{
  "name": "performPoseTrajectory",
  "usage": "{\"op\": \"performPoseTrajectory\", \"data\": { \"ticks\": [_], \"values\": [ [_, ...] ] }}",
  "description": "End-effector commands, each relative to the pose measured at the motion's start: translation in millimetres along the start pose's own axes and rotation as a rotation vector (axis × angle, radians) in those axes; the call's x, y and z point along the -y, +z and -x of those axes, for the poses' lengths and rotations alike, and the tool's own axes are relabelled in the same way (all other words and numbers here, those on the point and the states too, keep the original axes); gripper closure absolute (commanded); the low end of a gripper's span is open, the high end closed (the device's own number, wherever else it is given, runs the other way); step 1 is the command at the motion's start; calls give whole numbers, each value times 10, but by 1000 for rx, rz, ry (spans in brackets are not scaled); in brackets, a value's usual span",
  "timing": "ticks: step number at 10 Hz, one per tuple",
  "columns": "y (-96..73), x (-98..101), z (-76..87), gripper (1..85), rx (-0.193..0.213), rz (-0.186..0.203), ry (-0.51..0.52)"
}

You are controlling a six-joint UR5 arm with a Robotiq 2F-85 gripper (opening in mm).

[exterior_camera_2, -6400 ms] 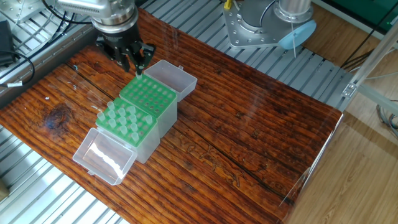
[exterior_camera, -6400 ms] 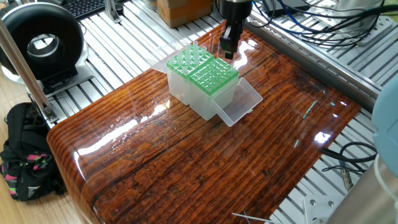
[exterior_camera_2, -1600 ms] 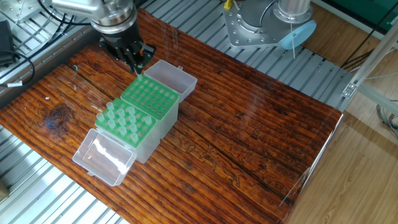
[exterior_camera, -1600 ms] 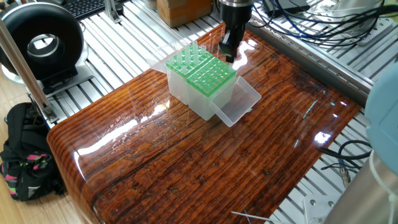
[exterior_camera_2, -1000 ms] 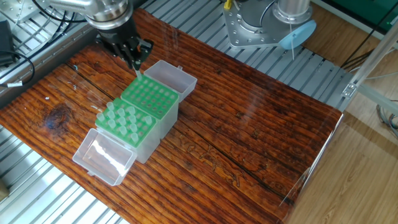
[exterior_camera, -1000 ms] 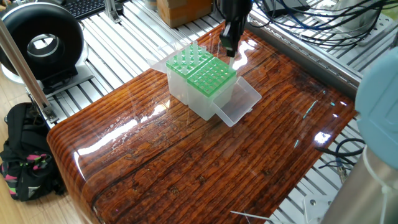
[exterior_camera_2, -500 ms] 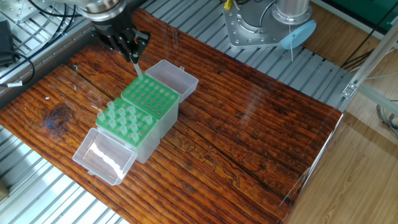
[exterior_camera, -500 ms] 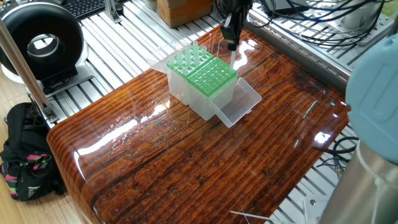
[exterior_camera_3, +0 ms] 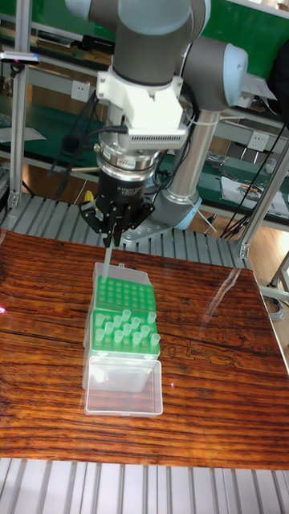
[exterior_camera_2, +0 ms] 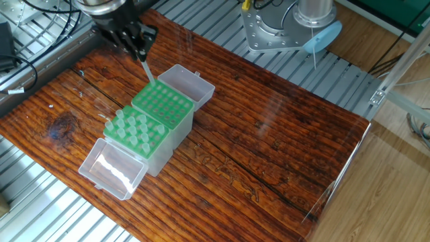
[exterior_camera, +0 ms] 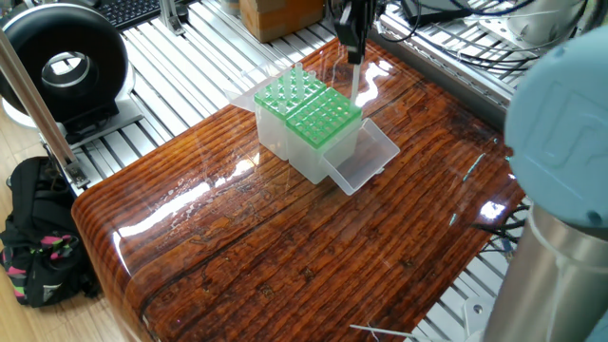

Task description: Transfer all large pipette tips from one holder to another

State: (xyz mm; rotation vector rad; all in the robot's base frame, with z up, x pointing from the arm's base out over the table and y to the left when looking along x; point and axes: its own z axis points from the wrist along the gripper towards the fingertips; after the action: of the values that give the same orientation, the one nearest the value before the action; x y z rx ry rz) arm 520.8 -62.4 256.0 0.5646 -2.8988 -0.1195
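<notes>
Jaws (exterior_camera_3: 113, 238) around translucent pipette tip (exterior_camera_3: 109, 259)

Glossy wooden table (exterior_camera: 285, 247) on aluminium rails (exterior_camera: 190, 47); black bag (exterior_camera: 38, 237) on floor.

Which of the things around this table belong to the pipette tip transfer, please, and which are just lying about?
Part of the job:
- claw, shut on one large pipette tip
- two green-topped holders
- large pipette tips standing in the nearer holder

Lying about:
- black round device
- dark bag
- cardboard box
</notes>
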Motion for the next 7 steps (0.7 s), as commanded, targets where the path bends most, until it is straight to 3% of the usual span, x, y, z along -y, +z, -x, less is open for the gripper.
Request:
{"op": "performPoseTrajectory", "data": {
  "ticks": [1, 5, 7],
  "values": [
    [-191, -31, -10, 687, -14, 13, -4],
    [-329, -25, -38, 687, -21, 19, -7],
    [-422, -71, 4, 690, 13, 33, -5]
  ]
}}
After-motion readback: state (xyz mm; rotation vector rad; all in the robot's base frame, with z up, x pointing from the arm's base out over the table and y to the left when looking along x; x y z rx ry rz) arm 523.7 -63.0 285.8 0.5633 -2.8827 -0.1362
